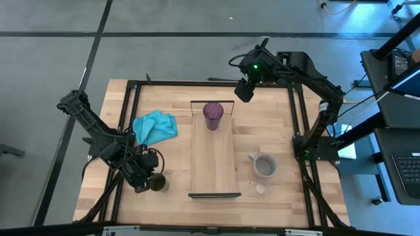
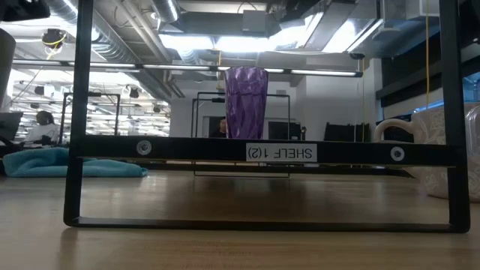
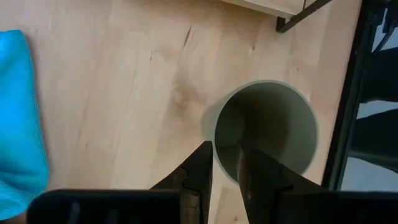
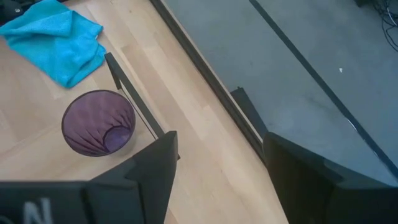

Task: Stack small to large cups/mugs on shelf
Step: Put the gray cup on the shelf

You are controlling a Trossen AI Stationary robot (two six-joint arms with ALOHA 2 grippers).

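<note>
The dark olive cup (image 1: 157,182) (image 3: 267,124) stands upright on the tabletop, left of the shelf's near end. My left gripper (image 1: 146,185) (image 3: 225,163) is at its rim, open around the wall. The purple tumbler (image 1: 212,115) (image 4: 98,122) stands upright on the far end of the shelf (image 1: 212,157). The grey handled mug (image 1: 265,165) and the tiny clear glass (image 1: 262,189) stand on the table right of the shelf. My right gripper (image 1: 244,90) (image 4: 221,168) hangs open and empty above the table's far edge. My left gripper has the olive cup's wall at the rim (image 3: 227,140) between its fingers, one finger (image 3: 252,171) inside the cup and one (image 3: 200,171) outside. The fingers come from above, slanting down from the table's left. The cup stands upright with its bottom on the table.
A teal cloth (image 1: 155,126) (image 3: 18,118) lies bunched at the table's left, beyond the olive cup. Black rails (image 1: 131,118) frame the tabletop on all sides. The shelf's thin black end frame (image 2: 277,152) stands at its near end.
</note>
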